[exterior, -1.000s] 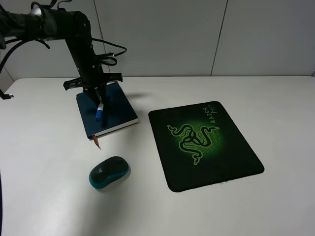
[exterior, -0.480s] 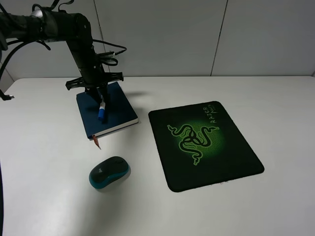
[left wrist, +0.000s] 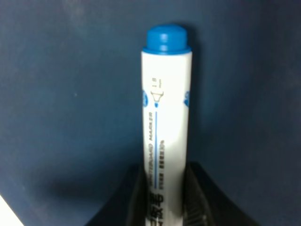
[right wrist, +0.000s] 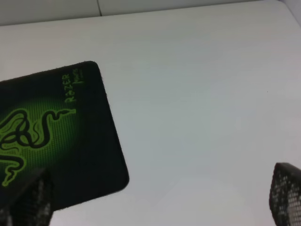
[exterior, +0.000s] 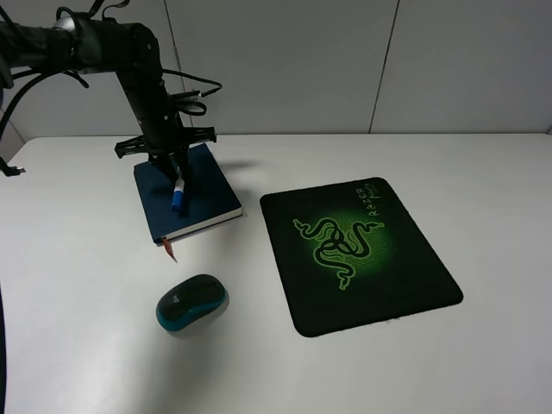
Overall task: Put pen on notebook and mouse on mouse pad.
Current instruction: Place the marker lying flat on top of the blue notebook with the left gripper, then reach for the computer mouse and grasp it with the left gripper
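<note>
While the left hand [left wrist: 164,202] is clamped on the pen [left wrist: 165,117], its black fingers [left wrist: 135,200] hide the barrel's end and the tiny print's too blurry to read. Blue cap [left wrist: 166,40] sits over the dark blue notebook [exterior: 207,194]; touching or not, can't tell. The right hand [right wrist: 157,207] is spread apart, only meshy tips [right wrist: 28,202] showing. Oval mouse [exterior: 191,301] rests on the worktop [exterior: 86,345] near the notebook's ribbon [exterior: 169,250] end, off the black "RAZER" mouse pad [exterior: 414,259].
</note>
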